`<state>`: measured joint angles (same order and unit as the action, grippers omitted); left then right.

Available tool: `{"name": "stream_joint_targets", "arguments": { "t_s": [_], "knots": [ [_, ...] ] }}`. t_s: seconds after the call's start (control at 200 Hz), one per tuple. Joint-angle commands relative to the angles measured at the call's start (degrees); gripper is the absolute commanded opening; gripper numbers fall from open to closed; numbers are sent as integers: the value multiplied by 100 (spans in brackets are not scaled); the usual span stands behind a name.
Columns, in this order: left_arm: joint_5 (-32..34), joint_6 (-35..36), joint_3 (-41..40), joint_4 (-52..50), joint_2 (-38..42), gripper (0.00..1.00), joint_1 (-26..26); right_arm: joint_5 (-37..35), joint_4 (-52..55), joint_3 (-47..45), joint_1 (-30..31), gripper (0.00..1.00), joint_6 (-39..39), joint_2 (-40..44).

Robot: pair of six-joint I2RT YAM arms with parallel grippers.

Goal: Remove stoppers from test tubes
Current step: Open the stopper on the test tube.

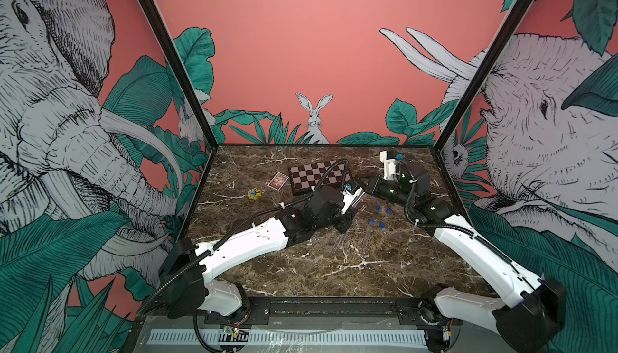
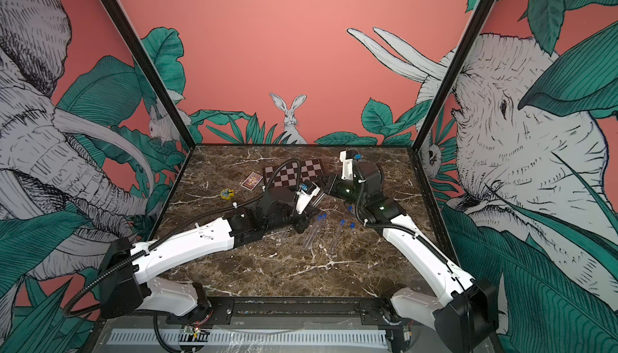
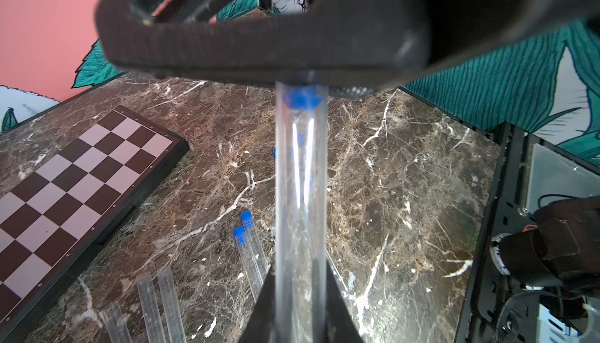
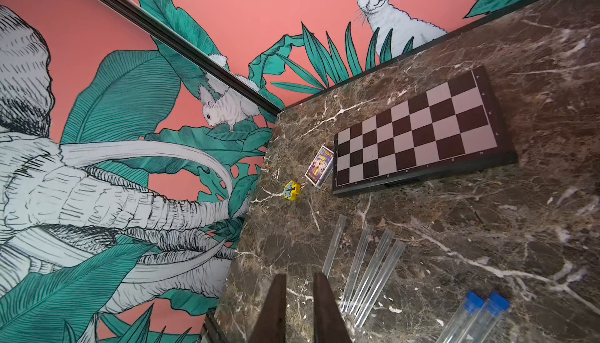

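Left wrist view, item held: left gripper (image 3: pixel 300 292), clamped tight on a clear test tube (image 3: pixel 300 195) that rises between its fingers. A blue stopper (image 3: pixel 300 99) is seated in the tube's mouth.

Obstruction: the black body of the right gripper (image 4: pixel 299 276) lies across the top of the stopper and hides its upper end. Whether the two touch cannot be told. Right gripper: jaws a narrow slot apart.

On the marble table (image 1: pixel 301 267):
- two capped tubes (image 4: pixel 459 323), side by side
- four bare tubes (image 4: pixel 368 270), fanned out near them
- loose stoppers (image 1: pixel 382 225), near the right arm

Further back:
- chessboard (image 4: pixel 418 130), lying flat
- card box (image 4: pixel 319 166), just beside the chessboard's corner
- yellow toy (image 4: pixel 291 190), near that box

Writing: small letters and figures along the chessboard's border, barely legible. The card box has colourful print, too small to read.
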<state>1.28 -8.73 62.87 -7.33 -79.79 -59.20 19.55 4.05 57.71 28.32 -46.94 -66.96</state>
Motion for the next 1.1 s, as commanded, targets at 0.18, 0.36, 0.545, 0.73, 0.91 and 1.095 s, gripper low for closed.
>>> {"name": "stream_joint_targets", "arguments": {
  "t_s": [0.18,0.36,0.545,0.73,0.91,1.095],
  "knots": [
    [259,50,-122,-41,97,0,34,254,-596,-114,-347,0,-391,-7],
    [377,117,-309,-18,113,0,35,1039,-1535,-433,-854,0,-1378,-157],
    [361,122,-352,14,64,0,31,1292,-1972,-533,-941,0,-1798,-289],
    [346,135,-303,6,49,0,31,1274,-1781,-480,-940,0,-1623,-263],
    [462,88,-260,-82,46,0,41,914,-986,-333,-937,0,-897,-106],
    [591,-228,-311,-293,27,0,199,-116,-147,-437,-907,0,272,169]
  ]
}}
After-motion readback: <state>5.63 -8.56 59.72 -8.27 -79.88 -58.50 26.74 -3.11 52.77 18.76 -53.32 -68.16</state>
